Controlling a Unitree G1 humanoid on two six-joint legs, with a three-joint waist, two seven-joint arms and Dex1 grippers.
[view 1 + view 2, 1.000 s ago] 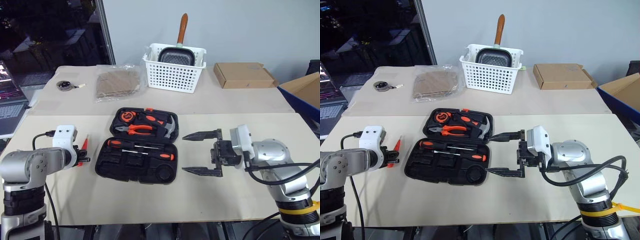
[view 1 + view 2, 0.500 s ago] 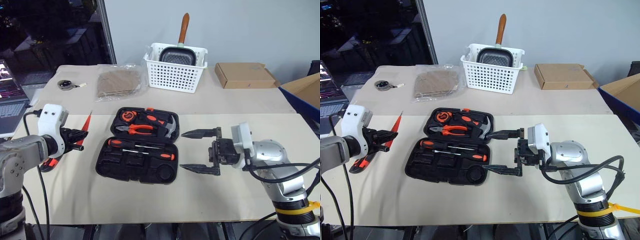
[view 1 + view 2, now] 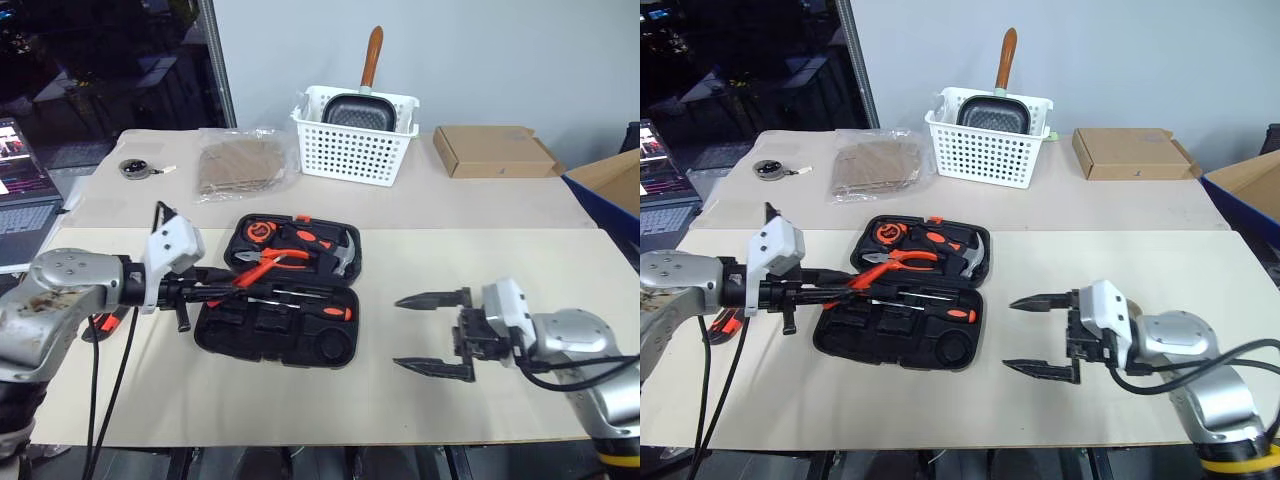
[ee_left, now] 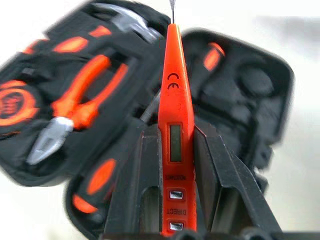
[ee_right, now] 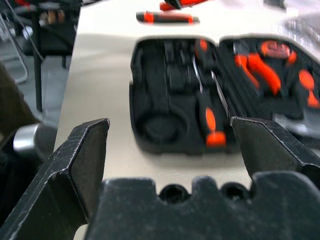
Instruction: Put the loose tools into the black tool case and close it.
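A: While the left gripper (image 4: 175,150) clamps the tester (image 4: 174,100) over the open case (image 3: 280,340), what could fail?
B: Its thin tip could miss its recess. The right gripper (image 3: 435,333) hangs open beside the case.

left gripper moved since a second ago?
Yes. The left gripper, shut on the orange tester screwdriver, has swung from the bare table left of the black tool case to over the case's left edge.

White basket (image 3: 352,150), cardboard box (image 3: 495,152)
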